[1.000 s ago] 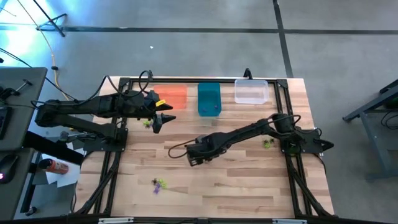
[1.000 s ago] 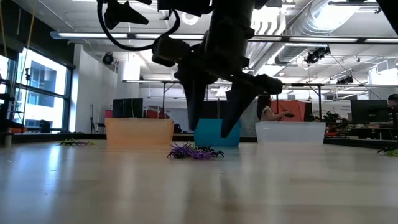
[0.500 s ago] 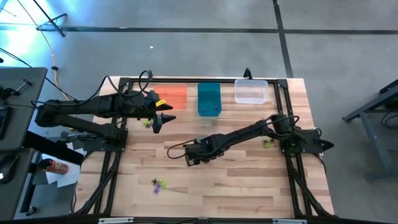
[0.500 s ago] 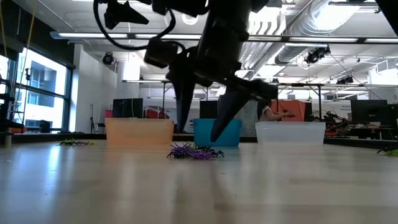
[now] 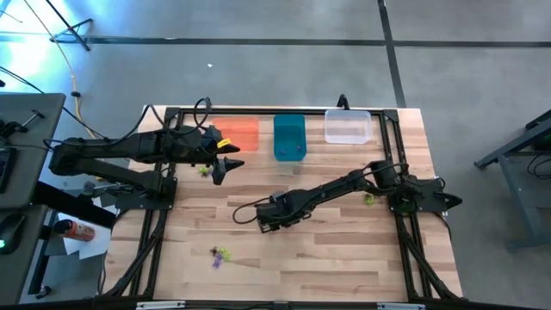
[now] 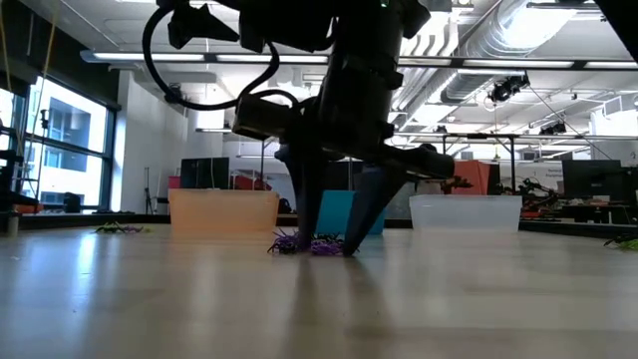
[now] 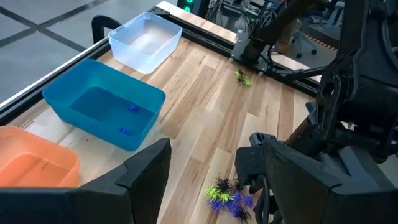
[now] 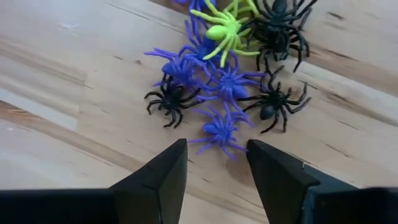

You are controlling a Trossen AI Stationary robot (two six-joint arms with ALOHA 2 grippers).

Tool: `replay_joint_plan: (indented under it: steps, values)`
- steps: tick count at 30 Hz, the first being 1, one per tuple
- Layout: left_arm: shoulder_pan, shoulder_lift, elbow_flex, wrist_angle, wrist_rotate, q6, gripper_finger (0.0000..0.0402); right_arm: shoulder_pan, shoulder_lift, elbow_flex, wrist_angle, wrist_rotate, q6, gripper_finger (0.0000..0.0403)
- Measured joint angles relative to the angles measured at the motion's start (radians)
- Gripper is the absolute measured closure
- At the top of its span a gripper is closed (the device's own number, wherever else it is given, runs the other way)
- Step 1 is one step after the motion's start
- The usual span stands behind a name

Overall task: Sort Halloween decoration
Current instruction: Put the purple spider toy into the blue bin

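The right gripper (image 8: 214, 163) stands over a heap of spiders (image 8: 233, 74) near table centre, fingers parted either side of a purple spider (image 8: 217, 131) (nothing clamped). More spiders (image 5: 221, 255) lie toward seven o'clock. The left gripper (image 5: 225, 162) hangs unclenched at ten o'clock, beside the orange bin (image 5: 238, 134).

Three bins stand in a row at the wooden surface's (image 5: 344, 250) 12 o'clock edge. The orange bin (image 5: 240, 133) sits toward 11, the teal bin (image 5: 289, 136) in the middle, the clear bin (image 5: 348, 127) toward 1.
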Motion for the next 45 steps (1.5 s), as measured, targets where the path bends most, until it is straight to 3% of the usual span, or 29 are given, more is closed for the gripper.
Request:
replay_joint_plan:
  steps: [6,14,20,30,37,40,45]
  values:
    - [0.000,0.000,0.000,0.001,0.000,0.001,0.0161,0.005,0.019,0.004,-0.017,0.005,-0.019,0.0279]
    - [0.000,0.000,0.000,0.000,0.000,0.019,0.0161,0.028,0.025,0.002,-0.049,0.049,-0.071,0.0395]
    - [0.000,0.000,0.000,0.000,0.000,0.020,0.0161,0.057,-0.029,-0.008,-0.107,0.077,-0.129,0.0400]
    - [0.003,-0.001,0.000,0.010,0.000,0.003,0.0161,0.087,-0.258,-0.003,-0.207,0.053,-0.392,0.0402]
    - [0.003,-0.001,0.000,0.009,-0.004,0.020,0.0161,0.077,-0.382,-0.008,-0.404,0.152,-0.414,0.0403]
    - [0.002,-0.001,0.000,0.009,-0.020,0.038,0.0161,0.056,-0.456,-0.097,-0.392,0.148,-0.416,0.0403]
    - [0.002,-0.001,0.000,0.008,-0.051,0.044,0.0161,0.011,-0.654,-0.406,-0.188,0.099,-0.374,0.0403]
